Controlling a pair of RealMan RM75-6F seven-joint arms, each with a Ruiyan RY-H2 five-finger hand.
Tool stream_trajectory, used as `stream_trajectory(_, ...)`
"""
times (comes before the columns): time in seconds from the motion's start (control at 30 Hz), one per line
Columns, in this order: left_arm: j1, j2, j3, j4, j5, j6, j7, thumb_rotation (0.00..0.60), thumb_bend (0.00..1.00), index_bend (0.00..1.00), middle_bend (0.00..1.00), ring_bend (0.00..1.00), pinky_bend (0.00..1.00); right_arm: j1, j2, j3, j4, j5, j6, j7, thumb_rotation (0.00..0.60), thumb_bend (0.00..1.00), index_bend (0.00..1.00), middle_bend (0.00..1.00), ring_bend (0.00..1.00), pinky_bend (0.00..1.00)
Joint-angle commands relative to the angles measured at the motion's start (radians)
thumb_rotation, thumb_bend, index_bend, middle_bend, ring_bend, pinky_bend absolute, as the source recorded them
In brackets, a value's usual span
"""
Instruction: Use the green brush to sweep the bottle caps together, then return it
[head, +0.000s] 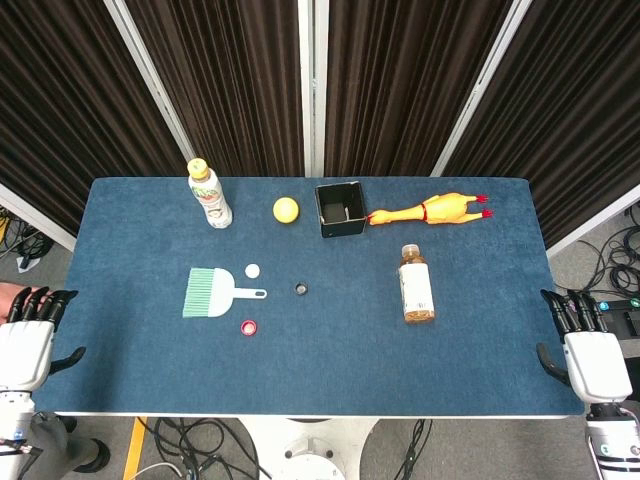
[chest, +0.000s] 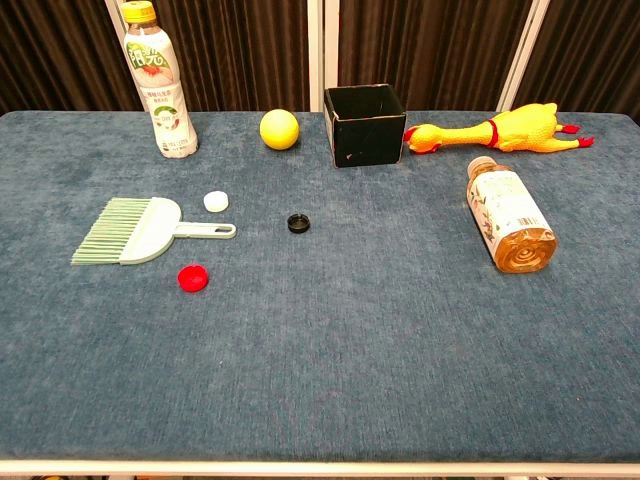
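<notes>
The green brush (chest: 135, 231) lies flat on the left part of the blue desk (chest: 340, 340), bristles pointing left, with a white cap (chest: 216, 201), a red cap (chest: 192, 277) and a black cap (chest: 298, 222) scattered near its handle. The left robot hand (head: 28, 335) and right robot hand (head: 585, 345) rest at the desk's side edges, fingers apart, holding nothing.

Before my hands: matt, napped blue cloth on table (chest: 330, 350); smooth plastic green brush (chest: 135, 231); glossy plastic bottle caps (chest: 193, 277).
</notes>
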Motion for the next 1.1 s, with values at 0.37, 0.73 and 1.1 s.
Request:
stream_trajectory(0.37,-0.022,0.011,-0.010,-0.029,0.010,-0.025,-0.046,0.600,0.13,0.17,0.18,0.11,0.08,-0.004,-0.004,0.004,0.015,-0.013,0.022,0.029,0.600,0.31,0.00,0.12,0.00,0.00)
stream_trajectory(0.73,-0.257,-0.007,-0.126,0.031,0.015,-0.268,-0.220,0.600,0.14,0.29,0.32,0.19,0.08,0.009,0.022,0.030,0.006,-0.029,0.048,0.030,0.600,0.31,0.00,0.12,0.00,0.00)
stream_trajectory(1.1,-0.511,-0.177,-0.177,0.158,-0.106,-0.564,-0.147,0.600,0.15,0.32,0.38,0.21,0.09,0.001,0.041,0.031,-0.010,-0.023,0.058,0.019,0.600,0.31,0.00,0.12,0.00,0.00)
